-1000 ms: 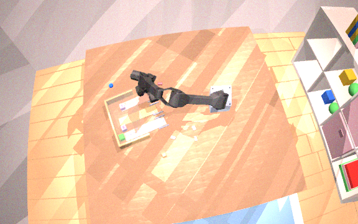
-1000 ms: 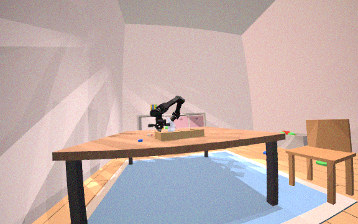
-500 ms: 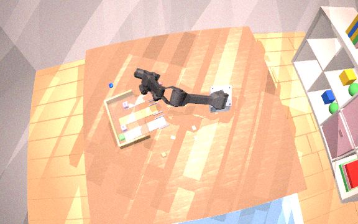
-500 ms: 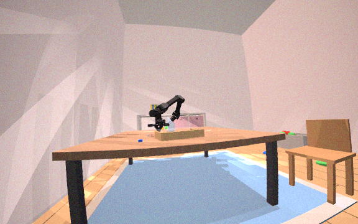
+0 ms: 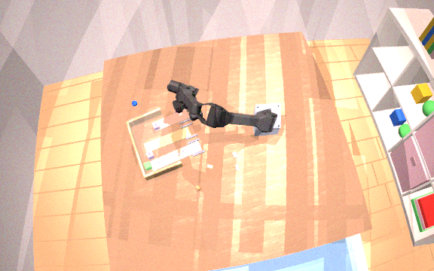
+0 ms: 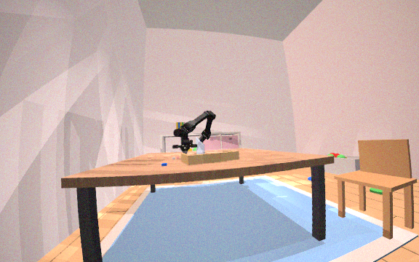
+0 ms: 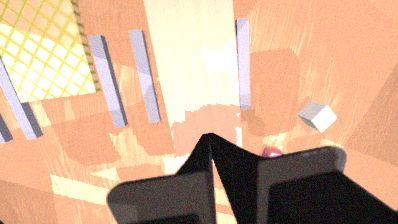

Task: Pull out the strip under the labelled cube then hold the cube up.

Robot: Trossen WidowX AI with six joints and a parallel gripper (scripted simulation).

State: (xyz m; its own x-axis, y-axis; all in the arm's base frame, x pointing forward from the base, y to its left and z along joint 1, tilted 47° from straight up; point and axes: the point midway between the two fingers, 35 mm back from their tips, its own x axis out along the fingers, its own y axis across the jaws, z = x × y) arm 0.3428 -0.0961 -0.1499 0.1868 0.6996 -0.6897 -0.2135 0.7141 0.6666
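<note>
My gripper (image 7: 208, 138) (image 6: 185, 151) is shut on the end of a strip, pulling it out, above the open side of the shallow tray (image 5: 136, 150) (image 6: 213, 157). In the tray stand a pale cube (image 5: 156, 126), another pale cube (image 5: 150, 154) and a green cube (image 5: 148, 165); their labels are too small to read. A white strip (image 5: 165, 160) lies beside the green cube. In the wrist view a strip with yellow lattice (image 7: 50, 55) lies at the upper left. A pale band (image 7: 192, 55) runs ahead of the fingertips; it is the strip I hold. No cube on a strip shows there.
Several grey-blue rails, among them a left rail (image 7: 145, 75) and a right rail (image 7: 243, 65), stand at the tray's open side. A white block (image 7: 317, 116) and a pink object (image 7: 272, 151) lie right of the fingers. A blue object (image 5: 134, 103) (image 6: 164, 164) lies outside the tray.
</note>
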